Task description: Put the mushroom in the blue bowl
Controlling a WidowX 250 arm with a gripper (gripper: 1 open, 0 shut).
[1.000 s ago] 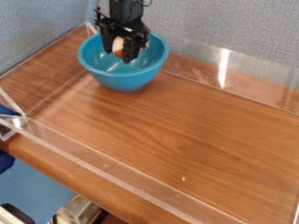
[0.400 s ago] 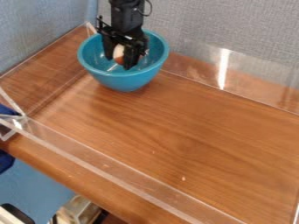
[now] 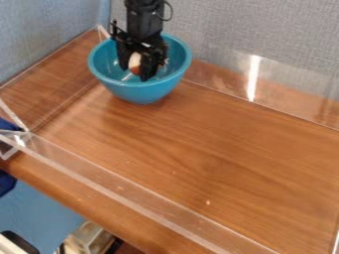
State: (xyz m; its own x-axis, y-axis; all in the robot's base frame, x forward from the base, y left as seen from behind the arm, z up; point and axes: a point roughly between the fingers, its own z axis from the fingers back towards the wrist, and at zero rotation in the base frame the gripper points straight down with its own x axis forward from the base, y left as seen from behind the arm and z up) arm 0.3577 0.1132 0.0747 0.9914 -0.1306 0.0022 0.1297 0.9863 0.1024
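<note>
The blue bowl [image 3: 138,77] stands at the back left of the wooden table. My black gripper [image 3: 139,62] reaches down from above into the bowl's mouth. Between its fingers shows the mushroom [image 3: 137,63], an orange-brown and cream bit, and the gripper is shut on it. The mushroom sits low inside the bowl, below the rim; whether it touches the bowl's bottom I cannot tell.
A clear acrylic wall [image 3: 252,74] runs around the wooden tabletop [image 3: 199,149], with a low front edge [image 3: 106,184]. A grey fabric wall rises right behind the bowl.
The gripper has moved down a little and slightly right, carrying the mushroom deeper into the bowl. The bowl has stayed where it was.
</note>
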